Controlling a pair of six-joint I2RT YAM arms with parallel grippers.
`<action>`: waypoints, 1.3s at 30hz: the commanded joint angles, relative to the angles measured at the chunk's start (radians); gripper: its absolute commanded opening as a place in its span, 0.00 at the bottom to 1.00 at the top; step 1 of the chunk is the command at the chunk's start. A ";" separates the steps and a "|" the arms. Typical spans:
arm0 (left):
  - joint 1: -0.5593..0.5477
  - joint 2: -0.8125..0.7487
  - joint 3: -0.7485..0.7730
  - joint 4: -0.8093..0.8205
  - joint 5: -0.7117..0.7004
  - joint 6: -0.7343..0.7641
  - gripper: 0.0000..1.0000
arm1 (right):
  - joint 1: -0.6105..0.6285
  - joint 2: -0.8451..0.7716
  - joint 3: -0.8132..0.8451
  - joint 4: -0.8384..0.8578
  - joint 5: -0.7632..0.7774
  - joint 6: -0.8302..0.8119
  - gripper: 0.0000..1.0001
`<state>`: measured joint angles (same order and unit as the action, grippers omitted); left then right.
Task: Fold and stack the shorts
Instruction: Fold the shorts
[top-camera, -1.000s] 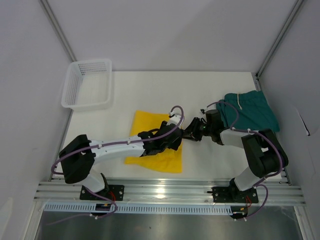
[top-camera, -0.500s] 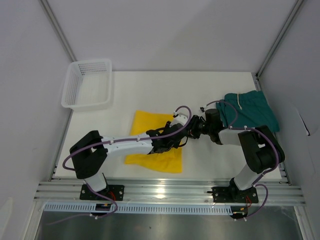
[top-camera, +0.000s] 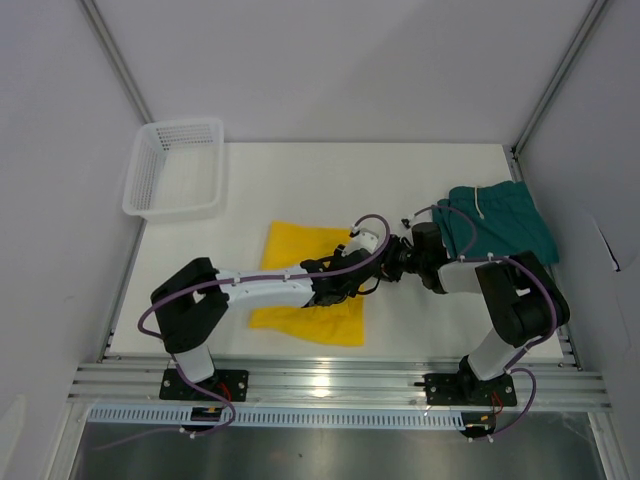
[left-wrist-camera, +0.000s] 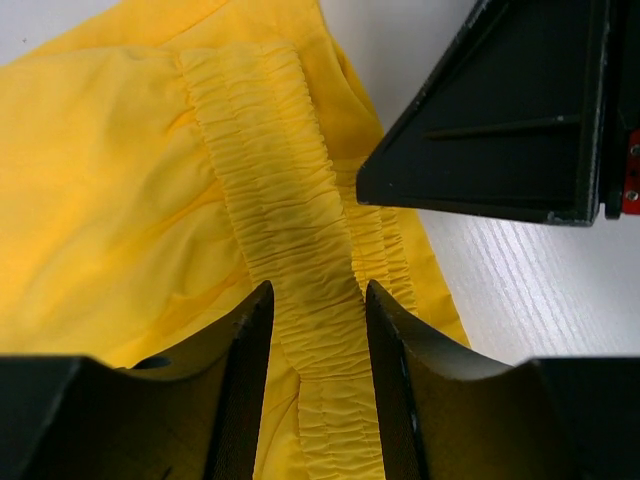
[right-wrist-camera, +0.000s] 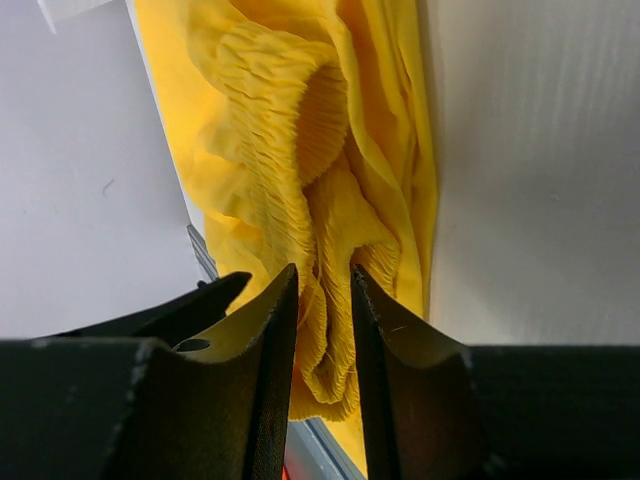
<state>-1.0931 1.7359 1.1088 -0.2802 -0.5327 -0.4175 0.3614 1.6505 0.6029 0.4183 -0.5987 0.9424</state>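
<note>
Near the middle of the white table (top-camera: 300, 175), the bright yellow soft cloth shorts (top-camera: 290, 255) lie spread flat, with both grippers brought together at their right-hand edge. The left gripper (left-wrist-camera: 318, 300) is seen straddling the gathered elastic waistband (left-wrist-camera: 275, 170), its fingers pressed against either side of the ribbed band; whether the band is firmly pinched cannot be told. The right gripper (right-wrist-camera: 322, 285) is clamped on a bunched fold of the same waistband, yellow cloth being squeezed up between its fingers.

At the right rear of the table, the dark teal-green cloth shorts with a white drawstring (top-camera: 500, 225) lie folded, well apart from the yellow pair. A white plastic mesh basket (top-camera: 175, 168) stands at the left rear corner.

The yellow fabric is judged light, thin and limp, so it will sag and crease wherever it is unsupported. The elastic waistband is judged the best place to be gripped, being thicker and less slippery than the plain cloth; two separated holds along it would be needed for an even fold.
</note>
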 joint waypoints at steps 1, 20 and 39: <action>-0.007 0.008 0.023 0.015 -0.024 -0.001 0.44 | -0.002 -0.006 -0.023 0.066 0.007 -0.001 0.31; -0.044 -0.024 0.014 -0.005 -0.072 -0.004 0.43 | 0.008 0.140 0.037 0.134 0.019 0.006 0.18; -0.051 0.013 -0.055 0.018 -0.124 -0.057 0.34 | 0.103 -0.026 -0.078 0.132 0.184 0.018 0.00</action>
<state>-1.1370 1.7832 1.1164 -0.3172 -0.6594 -0.4637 0.4156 1.7058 0.5583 0.5541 -0.4984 0.9890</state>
